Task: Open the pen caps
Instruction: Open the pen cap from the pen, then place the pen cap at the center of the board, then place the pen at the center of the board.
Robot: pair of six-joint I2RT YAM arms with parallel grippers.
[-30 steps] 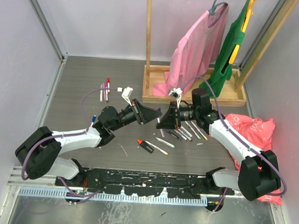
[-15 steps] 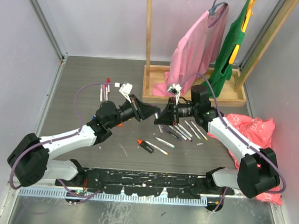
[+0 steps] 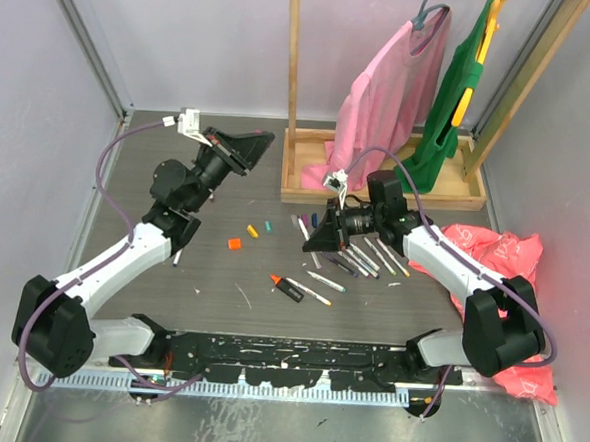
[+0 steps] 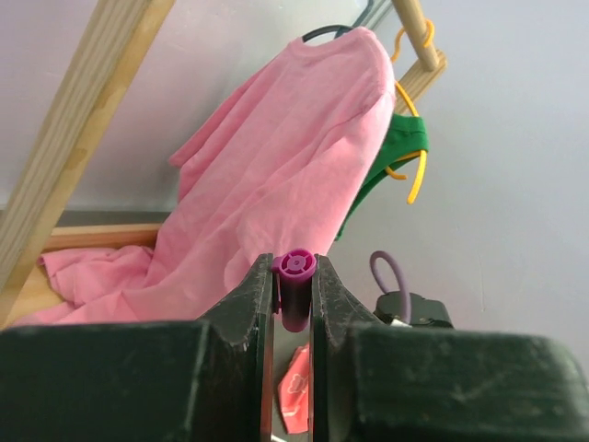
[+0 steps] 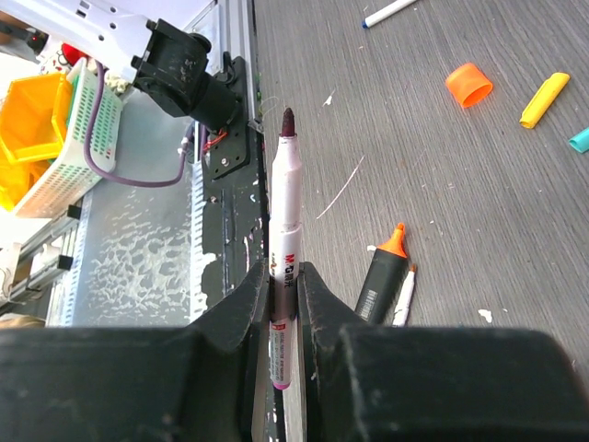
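A white basket (image 5: 81, 129) and a yellow bin (image 5: 26, 115) stand beyond the table (image 5: 442, 203); their contents cannot be made out. The left gripper (image 4: 294, 287), lifted toward the pink shirt (image 4: 276, 157), has its jaws clamped on a purple pen cap (image 4: 296, 266). The right gripper (image 5: 283, 281), well above the table, grips an uncapped purple-tipped pen (image 5: 285, 212). An orange cap (image 5: 468, 85) lies loose.

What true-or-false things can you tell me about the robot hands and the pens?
The left gripper pinches a purple cap. True.
The pen in the right gripper has its cap on. False: its dark tip is bare.
An orange cap lies on the table. True.
A blue shirt hangs beside the green shirt. False: the pink shirt does.
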